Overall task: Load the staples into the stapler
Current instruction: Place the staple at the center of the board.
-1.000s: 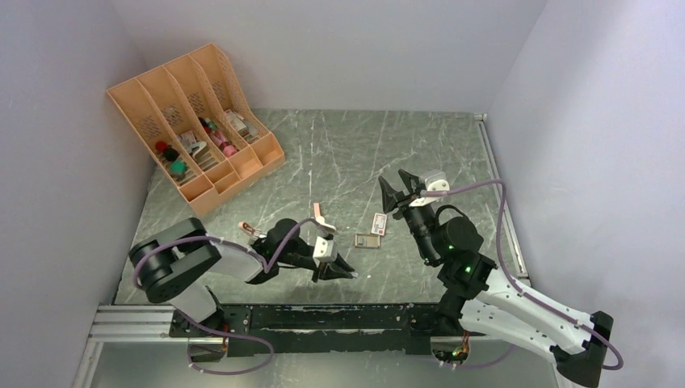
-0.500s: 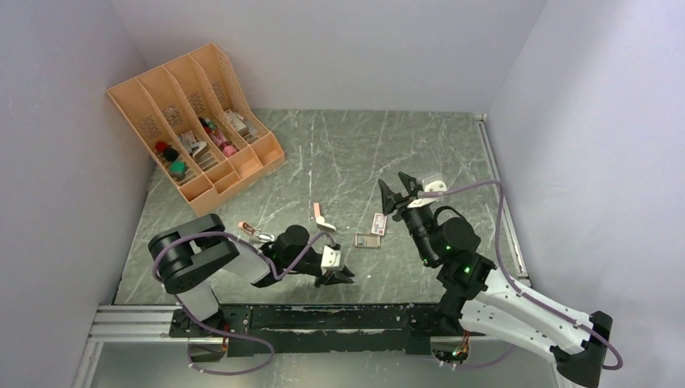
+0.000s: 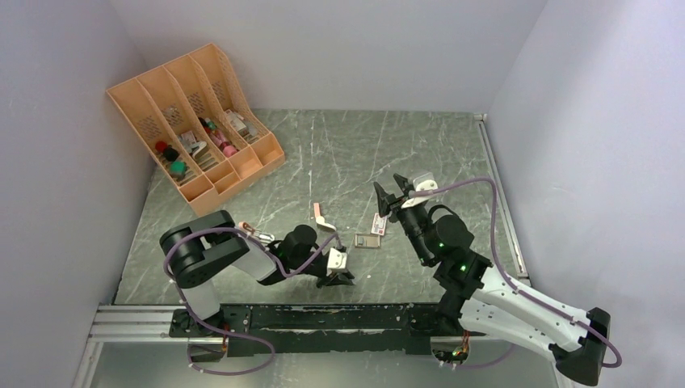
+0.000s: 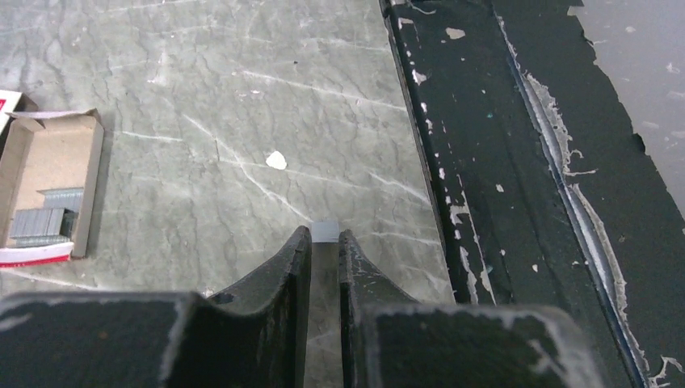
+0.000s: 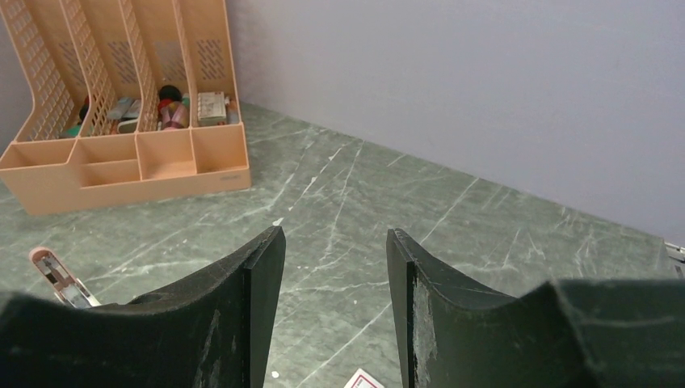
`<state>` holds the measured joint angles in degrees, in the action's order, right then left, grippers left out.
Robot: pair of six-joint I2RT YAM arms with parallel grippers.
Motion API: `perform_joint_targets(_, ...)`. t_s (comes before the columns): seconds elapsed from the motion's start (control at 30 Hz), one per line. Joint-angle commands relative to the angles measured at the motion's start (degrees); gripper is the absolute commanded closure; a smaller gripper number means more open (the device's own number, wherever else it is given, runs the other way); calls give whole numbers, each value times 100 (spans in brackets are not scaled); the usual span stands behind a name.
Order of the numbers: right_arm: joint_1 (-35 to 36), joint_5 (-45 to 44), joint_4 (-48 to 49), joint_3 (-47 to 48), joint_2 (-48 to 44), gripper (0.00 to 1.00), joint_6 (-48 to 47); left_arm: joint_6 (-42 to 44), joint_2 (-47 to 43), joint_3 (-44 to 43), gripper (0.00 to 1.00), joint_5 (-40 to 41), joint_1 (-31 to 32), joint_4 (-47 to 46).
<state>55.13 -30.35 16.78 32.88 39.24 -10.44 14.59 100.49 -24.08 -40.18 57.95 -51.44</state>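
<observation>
Left fingers (image 4: 297, 260) pinch a short grey staple strip (image 4: 325, 231) low over the bench (image 4: 202, 97). Right fingers (image 5: 262, 279) are spread with nothing between them, raised near the red-and-white box (image 3: 378, 224).

The organizer (image 3: 194, 133) stands in the far left corner of the table (image 3: 347, 145). Near the middle lies one stapler (image 3: 323, 216), and a second stapler (image 3: 249, 230) lies left of it. Right of the first stapler is the staple box (image 3: 378, 224), with the tray (image 3: 367, 241) just before it. Close to the near edge, a strip of staples (image 4: 325, 232) sits between the fingers of the left gripper (image 3: 346, 279).
</observation>
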Motion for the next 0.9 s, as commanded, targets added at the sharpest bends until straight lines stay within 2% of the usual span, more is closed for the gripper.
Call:
perform_joint_targets(0.0, -20, 64, -86, 78, -95, 46, -38, 111, 190, -206, 90, 20, 70, -55)
perform_joint_targets(0.27, -19, 84, -95, 118, -53, 46, -173, 343, 205, -279, 82, 81, 76, 392)
perform_joint_targets(0.43, -19, 41, -96, 34, -106, 46, -166, 361, 118, -251, 70, 141, 67, 468)
perform_joint_targets(0.5, -20, 21, -111, -2, -139, 46, -112, 329, 39, -222, 59, 142, 67, 453)
perform_joint_targets(0.6, -16, -9, -147, -47, -195, 46, -13, 318, -162, -175, 55, 137, 67, 518)
perform_joint_targets(0.7, -16, -86, -148, -73, -239, 46, 72, 311, -579, -145, 52, 276, 70, 700)
perform_joint_targets(0.73, -15, -100, -148, -82, -230, 46, 88, 304, -782, -124, 49, 329, 68, 761)
perform_joint_targets(0.87, -20, -179, -386, -4, -103, 46, 337, 160, -1840, -32, 44, 688, 40, 1038)
